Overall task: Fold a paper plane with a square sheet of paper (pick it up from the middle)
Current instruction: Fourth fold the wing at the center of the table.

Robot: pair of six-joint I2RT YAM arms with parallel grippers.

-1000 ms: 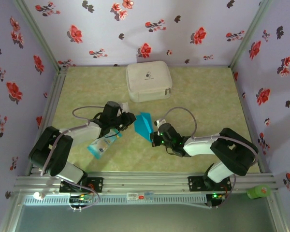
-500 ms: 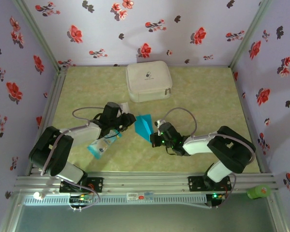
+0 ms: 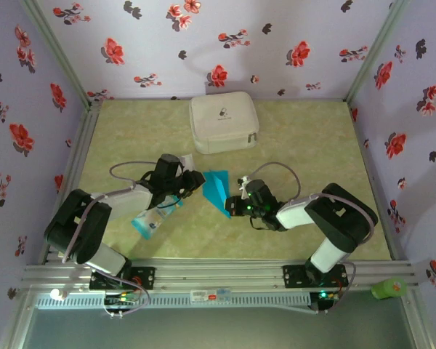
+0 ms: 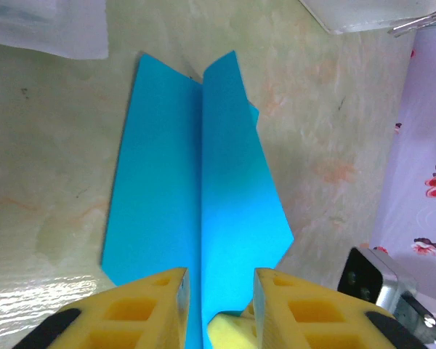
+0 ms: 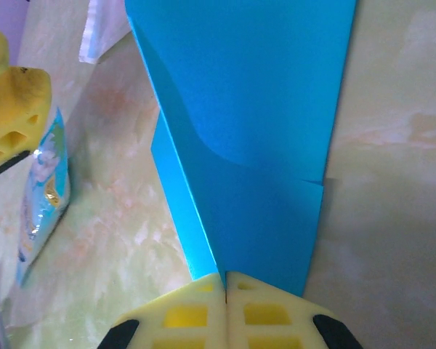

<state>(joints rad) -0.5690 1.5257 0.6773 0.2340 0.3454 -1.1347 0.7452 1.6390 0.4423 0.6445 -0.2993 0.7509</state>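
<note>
Paper plane [image 3: 216, 190]: bright blue paper, part-folded into a long narrow shape with one centre crease and two flaps.

Location: middle of the pale green surface [image 3: 312, 145], lying between the two tools. From the left wrist, both flaps spread from a raised centre ridge, and the far end is notched where the flaps part. From the right wrist, one flap lies broad and flat and the other stands up along the crease.

Left tool [image 3: 196, 180]: at the left edge of the paper plane. Its yellow fingers [image 4: 138, 309] stand a little apart, and the centre ridge runs into the gap between them. Whether either pad touches the paper cannot be told.

Right tool [image 3: 231, 207]: at the near right end of the paper plane. Its fingers [image 5: 174, 313] are pressed together with no gap, pinching the creased edge where it meets their seam.

Also present:
- Pale blue-and-white packet [image 3: 154, 217], flat on the surface beside the left arm, apart from the paper.
- Small whitish translucent square [image 3: 187, 160], just beyond the left tool.
- White zipped case [image 3: 223, 121], at the far side of the surface, well apart from the paper.
</note>
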